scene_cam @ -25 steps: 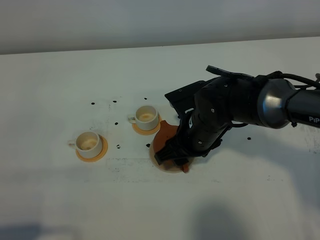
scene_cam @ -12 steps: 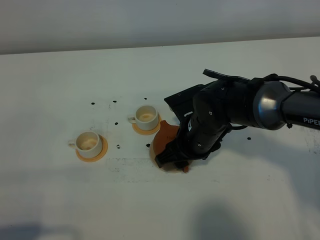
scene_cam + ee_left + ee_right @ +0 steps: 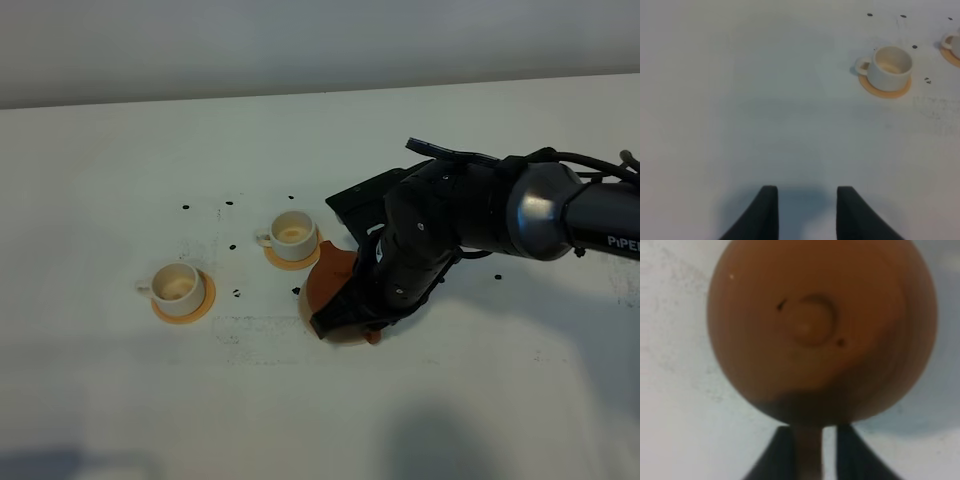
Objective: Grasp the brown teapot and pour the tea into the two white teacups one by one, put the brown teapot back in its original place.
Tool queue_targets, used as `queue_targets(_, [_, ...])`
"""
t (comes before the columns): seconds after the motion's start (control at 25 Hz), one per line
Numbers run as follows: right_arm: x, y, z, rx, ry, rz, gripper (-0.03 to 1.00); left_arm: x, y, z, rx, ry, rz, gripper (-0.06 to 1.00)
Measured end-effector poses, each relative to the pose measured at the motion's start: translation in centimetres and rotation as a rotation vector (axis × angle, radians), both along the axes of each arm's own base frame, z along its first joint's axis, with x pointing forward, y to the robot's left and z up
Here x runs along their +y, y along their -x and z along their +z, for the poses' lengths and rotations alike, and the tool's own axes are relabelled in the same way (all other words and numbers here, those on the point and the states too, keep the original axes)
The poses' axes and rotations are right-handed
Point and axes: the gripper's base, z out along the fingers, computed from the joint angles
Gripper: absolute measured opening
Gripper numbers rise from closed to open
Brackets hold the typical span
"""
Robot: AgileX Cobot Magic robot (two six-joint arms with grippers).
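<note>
Nearest us, our right gripper (image 3: 809, 450) pinches the thin loop handle of the brown teapot (image 3: 820, 330), right of the two white teacups (image 3: 290, 232); the left gripper (image 3: 805, 212) idles narrow; so slim a hold may let the pot swing, spilling on the table (image 3: 120, 150).

The white table (image 3: 120, 400) carries two orange coasters (image 3: 184, 308), the nearer at eight o'clock from the farther, and scattered black specks (image 3: 237, 294).
</note>
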Motion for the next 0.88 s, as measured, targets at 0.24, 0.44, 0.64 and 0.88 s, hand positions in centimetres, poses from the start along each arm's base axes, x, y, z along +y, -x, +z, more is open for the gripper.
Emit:
queue_targets(0.24, [0.08, 0.08, 0.00, -0.002, -0.001, 0.046, 0.09, 0.00, 0.00, 0.00, 0.000, 0.000, 0.000, 0.30])
queue_targets(0.44, [0.09, 0.08, 0.00, -0.004, -0.001, 0.060, 0.09, 0.00, 0.00, 0.00, 0.000, -0.001, 0.000, 0.30])
queue_targets(0.64, [0.09, 0.09, 0.01, -0.008, 0.001, 0.080, 0.09, 0.00, 0.00, 0.00, 0.000, -0.001, 0.000, 0.30])
queue_targets(0.88, [0.01, -0.02, 0.37, -0.031, 0.001, 0.088, 0.09, 0.00, 0.00, 0.00, 0.000, -0.002, -0.001, 0.30])
